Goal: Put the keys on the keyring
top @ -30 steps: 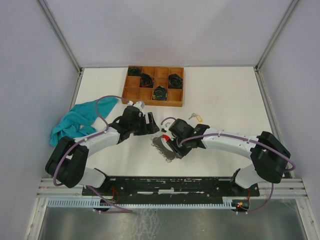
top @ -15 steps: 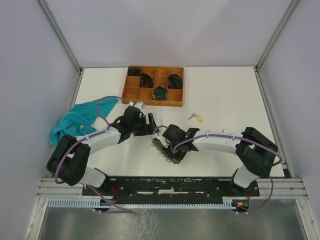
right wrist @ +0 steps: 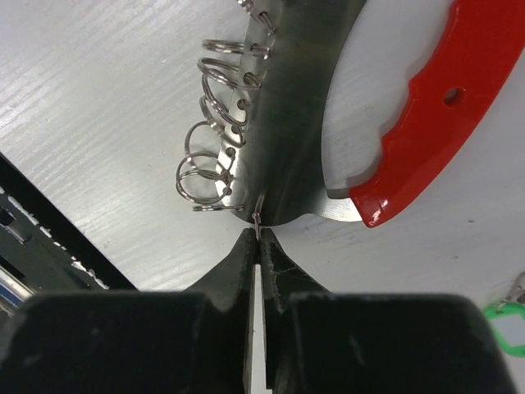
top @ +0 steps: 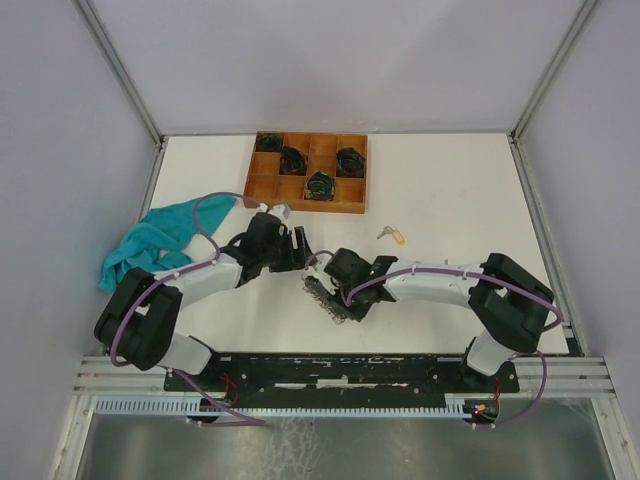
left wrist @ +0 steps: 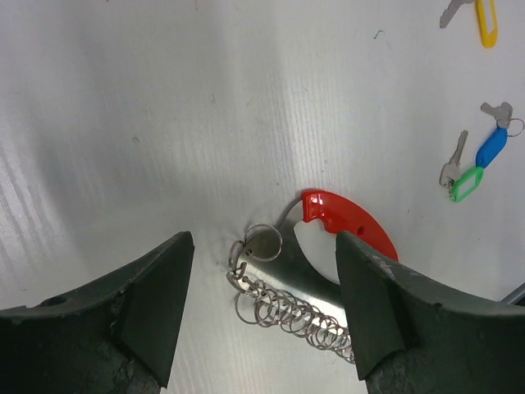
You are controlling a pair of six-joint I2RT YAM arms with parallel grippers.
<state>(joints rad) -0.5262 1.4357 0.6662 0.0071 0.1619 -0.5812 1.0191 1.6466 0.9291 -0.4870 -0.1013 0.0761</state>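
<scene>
Your right gripper (right wrist: pixel 261 243) pinches a thin keyring (right wrist: pixel 257 217) beside the ring holder (right wrist: pixel 295 123); your left gripper (left wrist: pixel 262 250) hangs wide open above it.

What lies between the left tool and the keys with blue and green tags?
Left wrist view: the red handle of the ring holder, then bare table before the keys.

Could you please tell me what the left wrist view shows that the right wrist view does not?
Only the left wrist view: the open left pincer, the yellow-tagged key and the blue-tagged key. Only the right wrist view: the right pincer shut on a thin metal sliver at the plate's edge. Both: the metal plate with its red handle, the row of split rings and the green tag.
</scene>
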